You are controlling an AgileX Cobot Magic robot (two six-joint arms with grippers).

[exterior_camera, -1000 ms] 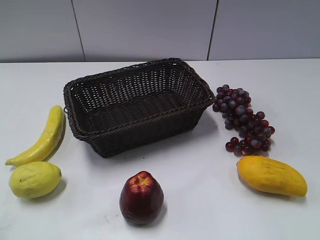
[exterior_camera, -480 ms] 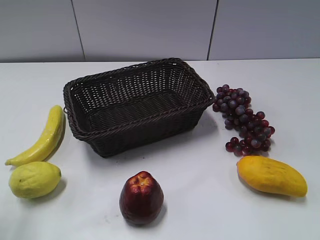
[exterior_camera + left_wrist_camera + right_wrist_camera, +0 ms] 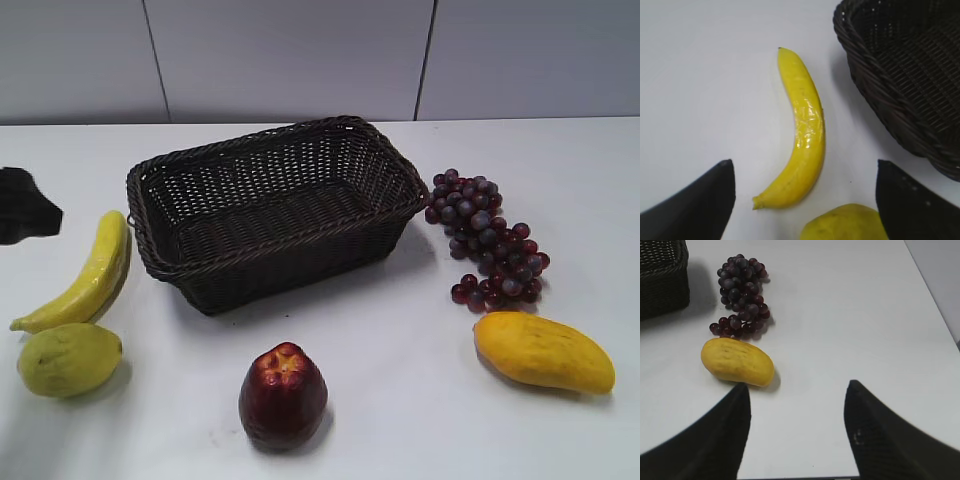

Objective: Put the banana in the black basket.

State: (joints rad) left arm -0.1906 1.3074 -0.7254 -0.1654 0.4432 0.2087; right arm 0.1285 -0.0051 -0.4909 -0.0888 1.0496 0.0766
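A white counter [image 3: 330, 400] holds a large dark woven black basket [image 3: 275, 205] near its middle, seen from the front at a downward slant. The basket is rectangular with open-weave sides and a braided rim, and nothing lies inside it.

The banana [image 3: 85, 275] lies flat on the counter just left of the basket, apart from its wall. It is long, slim and yellow, curving from a far tip near the basket's left corner down to a near tip at the left edge of the view. Just in front of it sits a plump yellow-green lemon-shaped fruit [image 3: 68, 358], close to the banana's near end.

A dark red apple-like fruit [image 3: 283, 394] stands at the front centre. To the right of the basket lies a bunch of purple grapes [image 3: 485, 238], and in front of the grapes an orange-yellow mango [image 3: 543, 351].

A dark part of the left arm shows at the left edge of the exterior view, above the banana. In the left wrist view, the left end effector [image 3: 805, 200] hangs above the counter with its two dark fingers spread wide, released and holding nothing; the banana lies between and beyond them, untouched.

In the right wrist view, the right end effector [image 3: 797, 432] is likewise spread apart and empty, above bare counter, with the mango and grapes beyond it.
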